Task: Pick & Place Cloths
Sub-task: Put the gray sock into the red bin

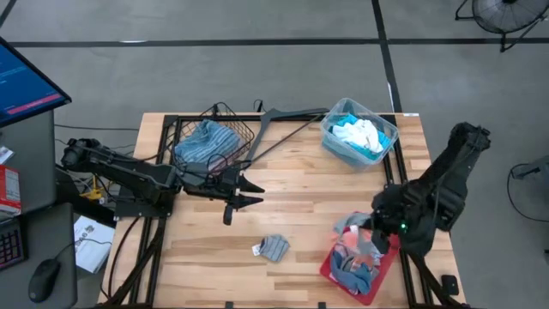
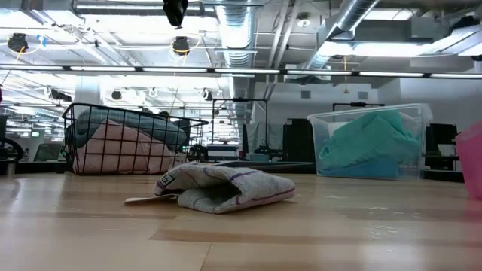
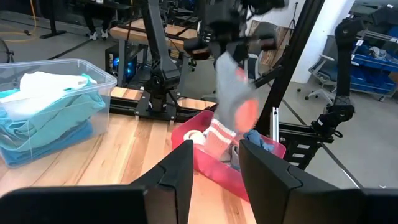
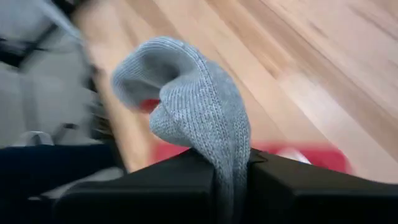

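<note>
With the right gripper point(image 4: 230, 171) clamped on a grey knitted sock with orange trim point(image 4: 193, 106) above the flat red plastic tray point(image 1: 339, 270) at the near right, looks like mid-lift. Next: release it over the red tray. Left gripper point(image 1: 249, 193) empty, partly apart, near the black wire basket point(image 1: 184, 129).

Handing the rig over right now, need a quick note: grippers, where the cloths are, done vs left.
Right gripper: shut on a grey sock with orange trim, lifted above the red tray at the table's right front.
Left gripper: open, empty, mid-table beside the wire basket.
Cloths: blue striped and pink ones in the wire basket; turquoise and white ones in the clear bin; several more in the red tray; one folded grey cloth loose on the table.
Done: basket and bin each hold cloths.
Left: place the held sock, clear the red tray, pick up the loose cloth.
</note>
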Tool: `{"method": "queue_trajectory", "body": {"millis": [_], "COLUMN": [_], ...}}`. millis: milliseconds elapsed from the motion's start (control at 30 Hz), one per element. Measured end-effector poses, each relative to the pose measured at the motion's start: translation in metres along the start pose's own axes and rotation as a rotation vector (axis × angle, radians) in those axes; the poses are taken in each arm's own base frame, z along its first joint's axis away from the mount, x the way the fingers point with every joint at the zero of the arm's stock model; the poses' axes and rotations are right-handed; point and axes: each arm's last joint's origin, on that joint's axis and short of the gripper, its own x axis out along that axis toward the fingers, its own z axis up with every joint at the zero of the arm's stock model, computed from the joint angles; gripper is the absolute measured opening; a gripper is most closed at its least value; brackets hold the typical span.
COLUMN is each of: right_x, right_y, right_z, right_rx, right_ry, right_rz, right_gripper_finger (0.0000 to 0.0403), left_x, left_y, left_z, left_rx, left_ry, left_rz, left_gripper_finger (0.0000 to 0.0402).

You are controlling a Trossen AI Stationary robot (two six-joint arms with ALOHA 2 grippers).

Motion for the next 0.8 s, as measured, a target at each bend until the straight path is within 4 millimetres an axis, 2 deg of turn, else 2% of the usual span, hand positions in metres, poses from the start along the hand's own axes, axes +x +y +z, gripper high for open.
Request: {"method": "queue_trajectory", "body": {"millis": [133, 267, 433, 533, 667, 800], "right_x": [0.002, 0.008, 0.025, 0.036, 0.05, 0.065], "right_y": [-0.005, 0.0, 0.01, 0.014, 0.018, 0.02], "right_z": [-0.024, -0.046, -0.073, -0.087, -0.098, -0.1], "right_rx": [0.045, 0.066, 0.071, 0.09, 0.119, 0.143], "right_ry": [0.125, 0.215, 0.353, 0.379, 0.372, 0.347], "right_rz": [-0.136, -0.221, -0.338, -0.406, -0.465, -0.517], "right_gripper_finger": [0.0, 0.0, 0.0, 0.0, 0.0003, 0.0003], "left_x": [0.0, 0.0, 0.0, 0.0, 0.0, 0.0], "left_y": [0.0, 0.0, 0.0, 0.0, 0.001, 0.002], "left_z": [0.0, 0.0, 0.0, 0.0, 0.0, 0.0], "left_rx": [0.0, 0.0, 0.001, 0.002, 0.001, 0.001], "left_ry": [0.0, 0.0, 0.0, 0.0, -0.001, -0.002], "left_rz": [0.0, 0.0, 0.0, 0.001, 0.006, 0.013], "left_gripper_finger": [0.0112, 0.0111, 0.0111, 0.0111, 0.0111, 0.0111]}}
